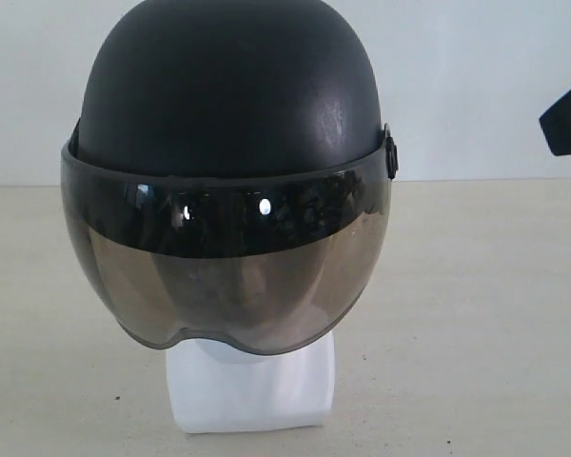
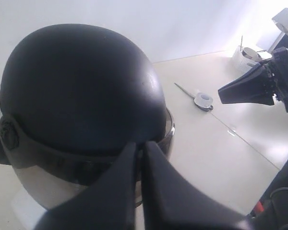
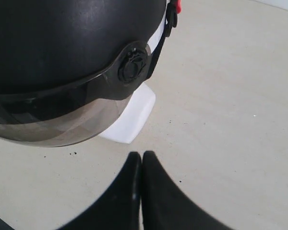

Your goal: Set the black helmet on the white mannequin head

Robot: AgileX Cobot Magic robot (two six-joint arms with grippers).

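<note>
- The black helmet (image 1: 228, 90) sits upright on the white mannequin head (image 1: 252, 386), in the middle of the pale tabletop (image 1: 476, 314).
- Its smoky visor (image 1: 228, 276) hangs down over the face. Only the blocky white neck base shows below it, and a dim face shape shows through the tint.
- In the right wrist view the helmet (image 3: 62, 33) fills the upper part, with the round visor pivot (image 3: 132, 64) on its side and the white base (image 3: 132, 112) sticking out under the visor rim.
- The left fingers (image 2: 138, 151) point at the lower side of the helmet (image 2: 81, 91), with their tips lined up against the visor band. Whether they touch it cannot be told.
- The left fingers are pressed together tip to tip and carry nothing.
- The right fingers (image 3: 141, 160) hang over bare tabletop (image 3: 230, 96), apart from the helmet and near the neck base.
- The right fingers are also clenched, with no gap between them, and hold nothing.
- From the left wrist camera the right fingers (image 2: 245, 91) show off to the helmet's side, clear of it.
- A small white round item (image 2: 203, 100) with a thin rod lies on the tabletop, well apart from the helmet.
</note>
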